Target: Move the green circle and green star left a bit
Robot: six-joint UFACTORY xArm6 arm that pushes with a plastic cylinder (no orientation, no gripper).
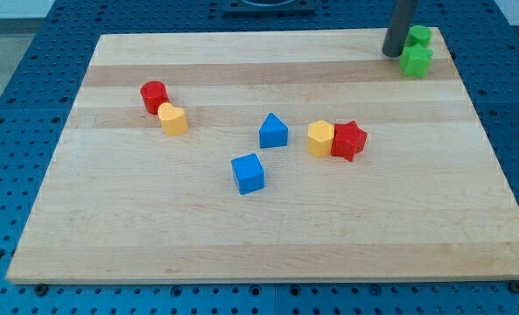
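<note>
Two green blocks sit at the board's top right corner. The upper one point(420, 36) looks like the green circle, partly hidden by the rod. The lower one point(416, 60) is the green star, touching it. My tip point(392, 52) rests on the board just left of both, close against them.
A red cylinder point(154, 95) and a yellow block point(173, 119) touch at the left. A blue triangle point(273, 131) and a blue cube point(248, 172) lie mid-board. A yellow hexagon point(320, 138) touches a red star point(349, 140). The wooden board's right edge point(469, 96) is near the green blocks.
</note>
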